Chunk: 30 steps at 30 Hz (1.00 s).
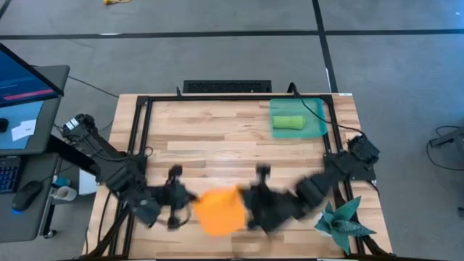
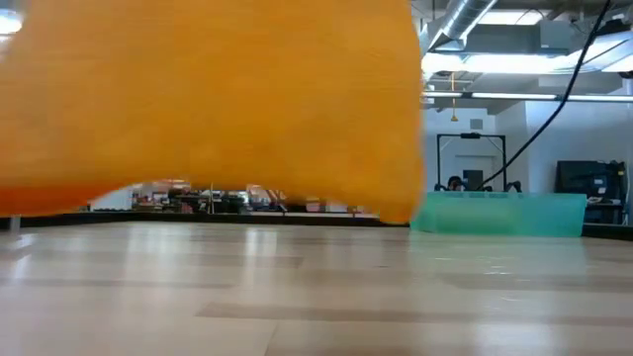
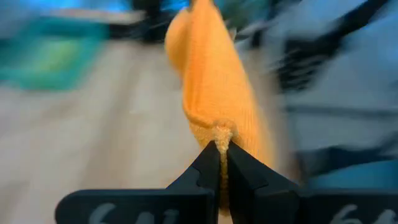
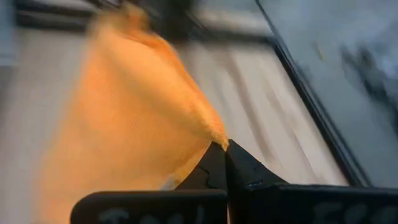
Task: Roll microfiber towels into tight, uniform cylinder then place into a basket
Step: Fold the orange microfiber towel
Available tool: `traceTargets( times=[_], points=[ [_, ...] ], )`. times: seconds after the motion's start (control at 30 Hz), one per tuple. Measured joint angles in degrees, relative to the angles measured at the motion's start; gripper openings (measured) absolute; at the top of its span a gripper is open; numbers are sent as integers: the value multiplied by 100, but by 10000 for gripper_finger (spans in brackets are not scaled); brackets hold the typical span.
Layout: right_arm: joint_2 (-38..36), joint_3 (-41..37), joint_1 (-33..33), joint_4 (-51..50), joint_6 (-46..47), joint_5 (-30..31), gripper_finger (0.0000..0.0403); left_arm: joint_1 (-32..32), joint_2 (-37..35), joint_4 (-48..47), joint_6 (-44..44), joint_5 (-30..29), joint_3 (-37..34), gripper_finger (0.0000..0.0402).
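Note:
The orange microfiber towel [image 1: 220,211] hangs in the air over the table's near middle, held between both grippers. My left gripper [image 1: 190,204] is shut on its left side, my right gripper [image 1: 248,205] shut on its right side. In the low view the orange towel [image 2: 213,99] hangs clear of the wood, its lower edge above the tabletop. The lime green towel [image 1: 287,122] lies rolled inside the teal basket [image 1: 313,125] at the far right. My left gripper pinches a bunched corner of the orange towel [image 3: 221,132] between its two fingertips, from the table's left. The cloth spreads away from the fingers, lifted clear of the table. My right gripper pinches another corner of the towel [image 4: 217,138] at its fingertips, from the table's right. The cloth hangs below and beyond it.
A dark teal spiky plant stands at the table's near right corner. A black frame [image 1: 232,98] runs around the tabletop. The wood between the towel and the basket [image 2: 504,213] is bare.

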Motion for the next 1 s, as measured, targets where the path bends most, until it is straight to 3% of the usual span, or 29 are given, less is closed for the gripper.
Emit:
traceTargets(
  times=[0.1, 0.2, 0.37, 0.57, 1.0],
  points=[
    [0, -312, -663, -514, 642, -371, 5, 369, 33, -1058, -458, -470, -53, 2],
    [15, -696, -1114, -520, 799, -541, 4, 699, 50, -1490, -550, -818, -343, 2],
    [15, -1155, -1800, -318, 798, -963, 3, 1357, 78, -888, -400, -702, -1159, 2],
    [17, -1792, -2226, 258, 192, -1416, 3, 1880, 95, 352, 487, -577, -2217, 2],
    [4, -2788, -2459, 1313, -1406, -1787, 4, 2656, 92, 818, 2946, -667, -2785, 2]
  ],
)
